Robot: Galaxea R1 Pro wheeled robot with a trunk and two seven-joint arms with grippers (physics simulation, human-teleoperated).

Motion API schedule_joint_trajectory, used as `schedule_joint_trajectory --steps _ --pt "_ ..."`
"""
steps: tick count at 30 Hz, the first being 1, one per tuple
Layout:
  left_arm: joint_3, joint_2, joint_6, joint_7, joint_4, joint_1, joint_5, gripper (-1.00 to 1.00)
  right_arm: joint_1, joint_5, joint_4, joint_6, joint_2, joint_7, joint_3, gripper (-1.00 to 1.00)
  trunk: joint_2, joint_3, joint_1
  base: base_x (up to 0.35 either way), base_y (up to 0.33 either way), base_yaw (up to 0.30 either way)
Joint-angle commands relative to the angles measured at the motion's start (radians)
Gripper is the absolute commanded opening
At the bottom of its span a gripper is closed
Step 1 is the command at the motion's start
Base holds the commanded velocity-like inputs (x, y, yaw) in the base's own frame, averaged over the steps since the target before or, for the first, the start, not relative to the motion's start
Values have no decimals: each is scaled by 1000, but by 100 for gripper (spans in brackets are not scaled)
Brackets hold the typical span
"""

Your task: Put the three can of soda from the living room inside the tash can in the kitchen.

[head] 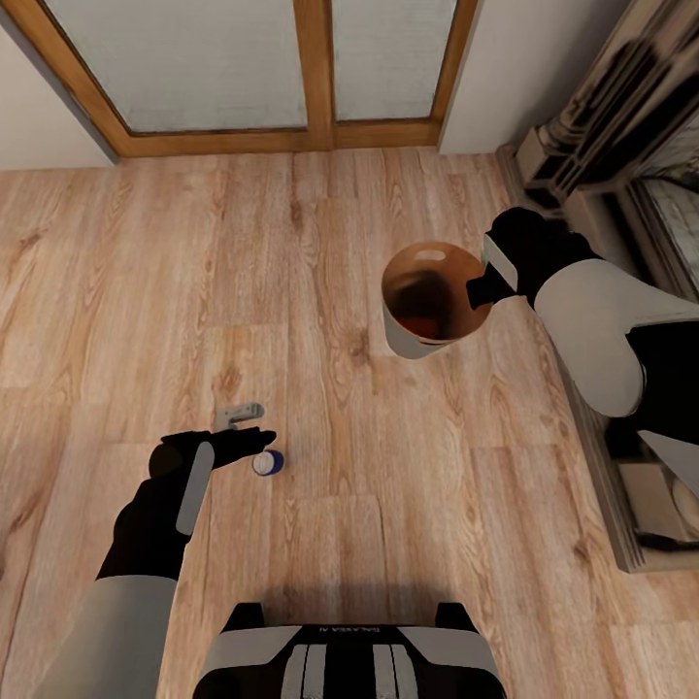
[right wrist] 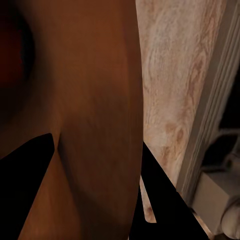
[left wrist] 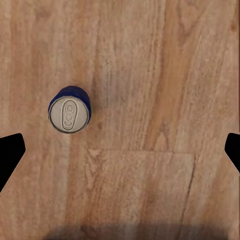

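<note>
The warm wood-plank floor (head: 320,291) spreads under everything. At about one o'clock from the robot's base, the round tapered bin, pale grey outside and copper-brown inside (head: 413,342), is carried by the right gripper (head: 482,283), whose fingers are clamped on its rim, one inside the wall and one outside, as the right wrist view shows. At eleven o'clock the left gripper (head: 254,439) hovers with its fingers spread wide above the small dark blue soda can with a silver top (head: 269,463), which stands upright on the planks. In the left wrist view the can (left wrist: 70,111) sits off-centre, nearer one fingertip (left wrist: 10,150). To grasp it well, I judge the gripper should first shift sideways until the can lies midway, then descend straight and close gently.
</note>
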Motion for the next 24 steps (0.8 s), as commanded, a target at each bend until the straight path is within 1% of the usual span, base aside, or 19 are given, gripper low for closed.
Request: schedule_joint_trajectory --steps 1,10,14,21,24 --pt "0 0 0 -3 -1 0 0 100 -1 -16 0 0 0 0 -7 -100 -7 -5 4 0 0 0" --pt "5 2 0 -16 -11 0 1 100 1 -16 -1 0 0 -1 -5 -100 -70 -47 38 0 0 0" --pt "13 3 0 -15 -16 1 0 100 1 -16 -1 0 0 -1 -4 -100 -98 -66 54 0 0 0" --pt "16 3 0 -16 -22 1 0 100 1 -16 -2 0 0 -1 -5 -100 -98 -77 54 0 2 0" --pt "17 4 1 -16 -22 1 0 100 2 -16 -2 0 0 -1 -5 -100 -98 -82 54 0 139 0"
